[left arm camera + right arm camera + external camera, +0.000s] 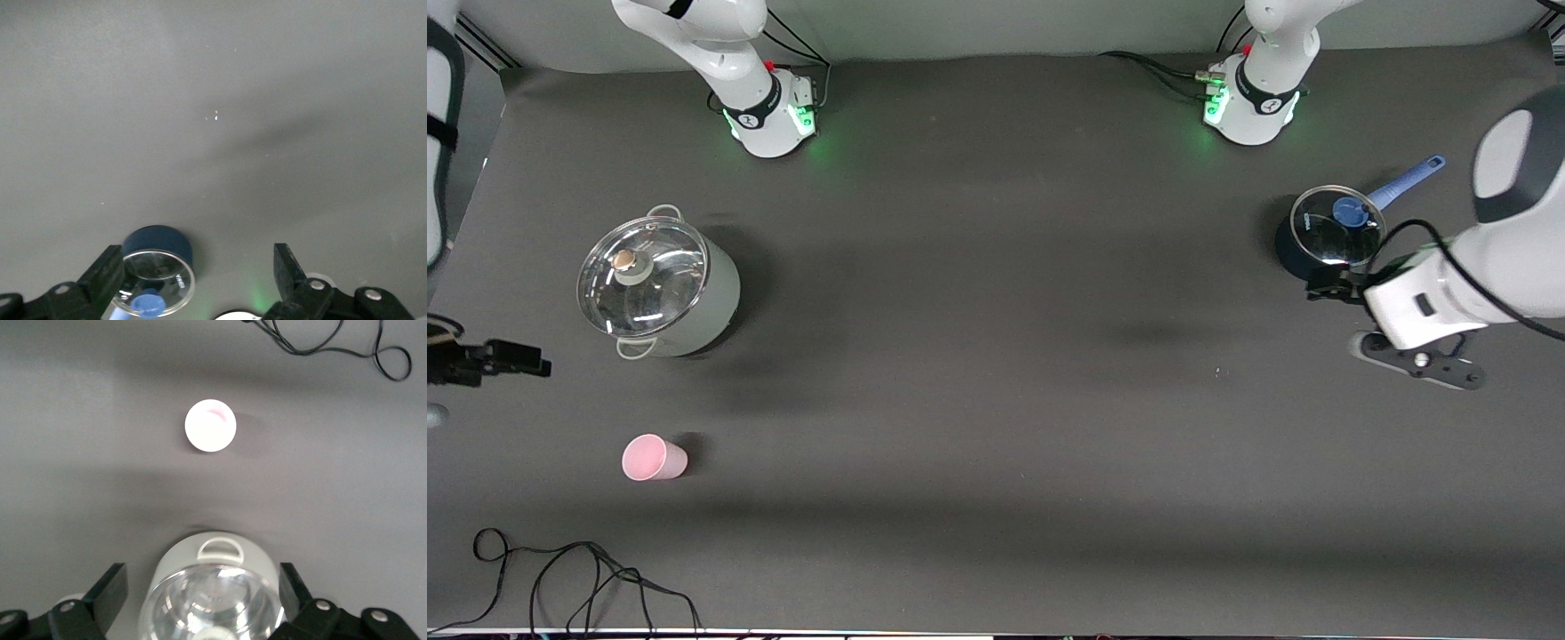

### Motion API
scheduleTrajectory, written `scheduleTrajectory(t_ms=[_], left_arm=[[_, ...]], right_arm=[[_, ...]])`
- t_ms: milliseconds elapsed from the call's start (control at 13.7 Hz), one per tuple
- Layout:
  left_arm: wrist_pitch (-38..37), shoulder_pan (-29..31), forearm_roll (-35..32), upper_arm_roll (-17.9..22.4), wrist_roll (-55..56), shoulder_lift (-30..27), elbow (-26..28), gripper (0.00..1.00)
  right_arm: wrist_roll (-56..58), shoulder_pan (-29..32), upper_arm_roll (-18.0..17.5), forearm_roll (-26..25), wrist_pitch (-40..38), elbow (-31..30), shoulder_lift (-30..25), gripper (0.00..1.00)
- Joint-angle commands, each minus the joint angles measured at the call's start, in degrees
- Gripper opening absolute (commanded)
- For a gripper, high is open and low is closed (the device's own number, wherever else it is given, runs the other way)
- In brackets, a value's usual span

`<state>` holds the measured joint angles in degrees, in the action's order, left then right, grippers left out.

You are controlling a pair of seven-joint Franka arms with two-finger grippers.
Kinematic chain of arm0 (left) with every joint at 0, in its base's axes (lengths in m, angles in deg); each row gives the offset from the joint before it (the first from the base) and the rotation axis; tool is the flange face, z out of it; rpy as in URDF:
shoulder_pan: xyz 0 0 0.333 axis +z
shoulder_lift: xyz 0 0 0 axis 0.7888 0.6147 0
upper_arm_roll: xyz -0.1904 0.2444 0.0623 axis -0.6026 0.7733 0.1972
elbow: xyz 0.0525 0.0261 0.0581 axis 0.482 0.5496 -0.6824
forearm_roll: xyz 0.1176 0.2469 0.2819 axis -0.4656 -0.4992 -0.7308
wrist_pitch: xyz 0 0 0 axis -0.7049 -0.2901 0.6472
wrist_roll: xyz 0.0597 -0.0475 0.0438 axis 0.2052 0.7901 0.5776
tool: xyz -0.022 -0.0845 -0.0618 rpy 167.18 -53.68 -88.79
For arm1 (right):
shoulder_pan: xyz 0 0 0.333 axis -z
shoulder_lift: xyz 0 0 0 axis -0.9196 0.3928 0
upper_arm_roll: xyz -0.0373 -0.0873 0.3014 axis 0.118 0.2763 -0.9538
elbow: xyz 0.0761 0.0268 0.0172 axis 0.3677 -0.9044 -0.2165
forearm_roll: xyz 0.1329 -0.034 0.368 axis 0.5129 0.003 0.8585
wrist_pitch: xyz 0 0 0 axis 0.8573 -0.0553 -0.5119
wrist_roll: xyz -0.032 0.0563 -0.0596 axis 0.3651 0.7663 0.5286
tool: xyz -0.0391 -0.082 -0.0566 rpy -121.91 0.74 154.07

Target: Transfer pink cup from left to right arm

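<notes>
The pink cup [654, 458] stands upright on the dark table toward the right arm's end, nearer to the front camera than the grey pot. It shows from above in the right wrist view [210, 425]. My right gripper [516, 359] hangs at that end of the table, beside the grey pot, open and empty [200, 587]. My left gripper [1416, 358] hangs at the left arm's end, by the blue saucepan, open and empty [198, 273]. Neither gripper touches the cup.
A grey pot [660, 286] with a glass lid stands farther from the front camera than the cup; it also shows in the right wrist view [213, 593]. A blue saucepan [1329, 236] with a glass lid is at the left arm's end [157, 267]. A black cable [560, 578] lies along the near edge.
</notes>
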<state>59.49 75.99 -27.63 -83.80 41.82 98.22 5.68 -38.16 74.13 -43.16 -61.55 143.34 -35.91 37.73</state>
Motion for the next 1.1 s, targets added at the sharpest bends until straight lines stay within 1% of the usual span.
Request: scheduleTrajectory(t_ms=[0, 73, 146, 219, 292, 365, 439, 585, 658, 731, 877, 1023], left_arm=[[-0.73, -1.42, -1.66, 1.37, 1.81, -0.52, -1.6, 1.0], [-0.73, -2.47, -2.1, 1.89, 1.64, -0.69, -1.69, 1.0], [-0.73, -3.43, -2.8, 3.29, 1.55, -0.87, -1.69, 1.0], [-0.65, -6.23, -3.07, 6.61, 1.46, -1.39, -1.87, 1.0], [-0.56, -10.08, -2.9, 11.08, 1.11, -2.09, -1.87, 1.0], [-0.3, -13.6, -2.55, 16.0, 1.02, -2.97, -1.87, 1.0], [0.14, -17.29, -2.55, 19.62, 1.02, -3.67, -1.78, 1.0], [0.5, -22.75, -2.11, 26.65, 1.19, -5.34, -1.17, 1.0], [1.8, -24.52, -2.19, 29.03, 1.19, -6.4, -0.21, 1.0], [4.43, -24.62, -2.11, 29.75, 1.11, -8.41, 2.67, 1.0], [10.75, -23.92, -1.93, 29.85, 1.19, -12.54, 9.78, 1.0], [14.63, -23.31, -1.06, 29.85, 1.2, -15.27, 14.37, 1.0]], right_arm=[[-5.86, -2.85, 0.31, -0.11, 1.45, -8.83, -7.74, 1.0], [-7.27, -3.12, 0.31, -0.11, 2.58, -11.29, -10.11, 1.0], [-8.07, -3.47, 0.31, -0.11, 3.64, -13.66, -11.96, 1.0], [-9.55, -4.52, 0.31, -0.11, 4.61, -15.77, -13.81, 1.0], [-10.53, -4.79, 0.31, -0.11, 5.14, -17.97, -15.66, 1.0], [-10.71, -4.88, 0.31, -0.11, 5.41, -18.69, -16.63, 1.0], [-10.8, -4.88, 0.31, -0.11, 5.15, -18.61, -16.99, 1.0], [-13.25, -4.88, 0.13, -0.11, 5.06, -18.08, -18.22, 1.0], [-14.39, -4.88, -0.04, -0.11, 4.27, -17.12, -18.31, 1.0], [-14.4, -4.88, -0.13, -0.11, 2.96, -16.07, -18.31, 1.0], [-14.4, -4.97, -0.31, -0.11, 1.81, -14.75, -18.4, 1.0], [-14.05, -4.97, -0.31, -0.11, 1.72, -14.13, -18.49, 1.0]])
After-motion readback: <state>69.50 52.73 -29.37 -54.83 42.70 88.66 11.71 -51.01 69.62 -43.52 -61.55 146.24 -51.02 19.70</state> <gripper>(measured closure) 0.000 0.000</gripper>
